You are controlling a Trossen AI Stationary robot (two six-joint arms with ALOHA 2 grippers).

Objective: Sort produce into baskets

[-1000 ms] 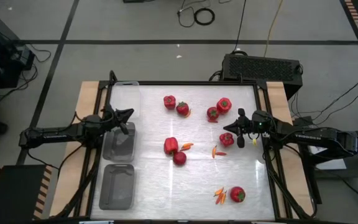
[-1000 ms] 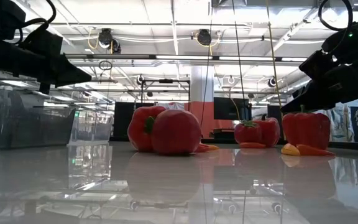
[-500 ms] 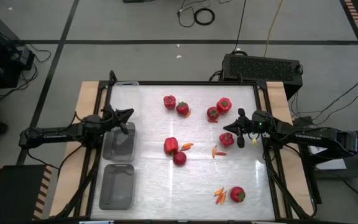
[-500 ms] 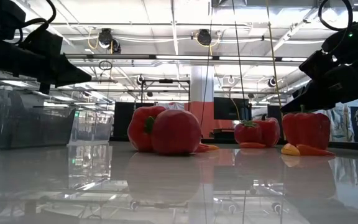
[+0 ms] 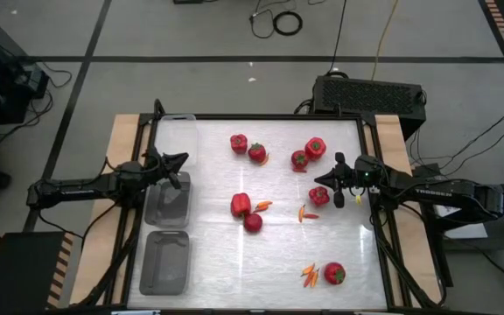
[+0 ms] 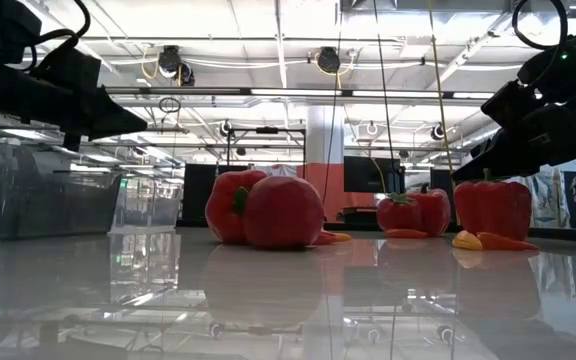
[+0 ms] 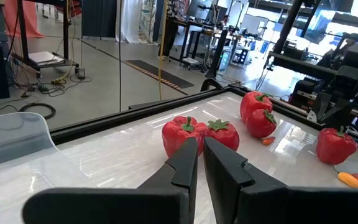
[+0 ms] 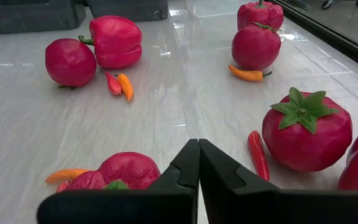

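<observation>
Red bell peppers and tomatoes lie spread on the white table: two at the far middle (image 5: pixel 239 143) (image 5: pixel 257 153), two farther right (image 5: pixel 315 148) (image 5: pixel 299 160), a pair at the centre (image 5: pixel 241 205) (image 5: pixel 253 222), and one near the front right (image 5: pixel 333 273). Small orange-red chilies (image 5: pixel 304 213) (image 5: pixel 310 276) lie among them. One clear and two dark grey bins (image 5: pixel 167 203) stand in a row along the left edge. My left gripper (image 5: pixel 182 160) is shut and empty above the bins. My right gripper (image 5: pixel 318 181) is shut and empty, hovering just over a red pepper (image 5: pixel 319 195), which also shows in the right wrist view (image 8: pixel 120 171).
A black raised rim (image 5: pixel 269 116) frames the table. The far bin (image 5: pixel 178 131) and the near bin (image 5: pixel 164 261) stand in line with the middle one. A red chili (image 8: pixel 258 155) and a tomato (image 8: pixel 303 130) lie close in front of my right gripper.
</observation>
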